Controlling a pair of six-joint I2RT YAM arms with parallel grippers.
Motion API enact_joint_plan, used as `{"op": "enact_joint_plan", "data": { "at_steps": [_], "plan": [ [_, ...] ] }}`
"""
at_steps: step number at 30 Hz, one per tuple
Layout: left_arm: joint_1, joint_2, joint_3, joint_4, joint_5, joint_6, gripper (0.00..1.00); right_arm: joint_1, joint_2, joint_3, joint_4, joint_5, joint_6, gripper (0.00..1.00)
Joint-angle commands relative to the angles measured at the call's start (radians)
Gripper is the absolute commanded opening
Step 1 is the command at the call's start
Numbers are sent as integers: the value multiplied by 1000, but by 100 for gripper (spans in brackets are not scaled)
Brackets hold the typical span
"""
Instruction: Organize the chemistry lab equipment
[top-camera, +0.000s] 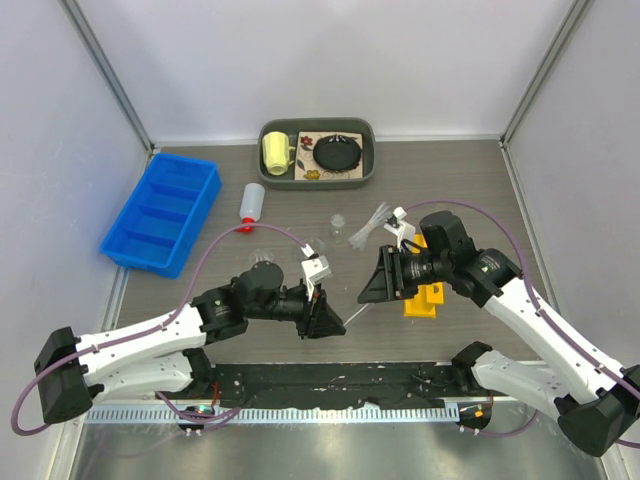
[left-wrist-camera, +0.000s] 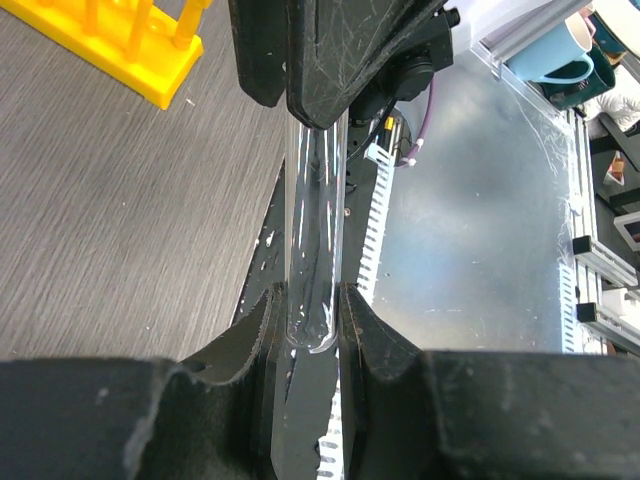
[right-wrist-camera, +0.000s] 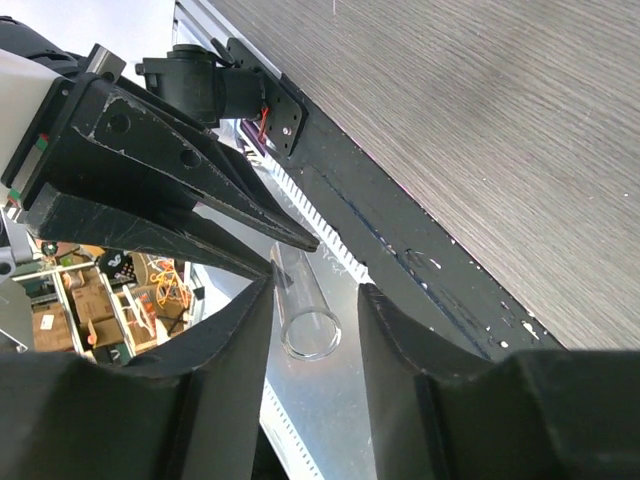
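Note:
A clear glass test tube (top-camera: 356, 314) spans the gap between my two grippers above the table's front edge. My left gripper (top-camera: 328, 322) is shut on its rounded closed end (left-wrist-camera: 312, 335). My right gripper (top-camera: 368, 290) is open, its fingers on either side of the tube's open mouth (right-wrist-camera: 310, 335) with gaps on both sides. The yellow holed tube rack (top-camera: 425, 300) lies just right of the right gripper and shows in the left wrist view (left-wrist-camera: 120, 45). A white red-capped squeeze bottle (top-camera: 250, 205), a small beaker (top-camera: 338, 224) and loose tubes and pipettes (top-camera: 372, 225) lie at mid table.
A blue divided bin (top-camera: 160, 212) sits at the left. A grey tray (top-camera: 366, 160) at the back holds a yellow mug (top-camera: 275, 153) and a round black disc (top-camera: 337, 153). A black strip and metal rail (top-camera: 330, 385) run along the near edge.

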Motion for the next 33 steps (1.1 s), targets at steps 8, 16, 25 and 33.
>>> {"op": "enact_joint_plan", "data": {
  "at_steps": [8,16,25,33],
  "plan": [
    [23,-8,-10,74,22,-6,22,13,-2,44,23,-13,17,38],
    [41,-3,-6,75,9,-4,22,16,-14,51,12,-8,24,33],
    [43,1,0,63,5,-21,47,14,1,65,15,20,21,22],
    [43,49,219,-269,-188,19,100,16,95,209,-87,197,-50,20]
  ]
}}
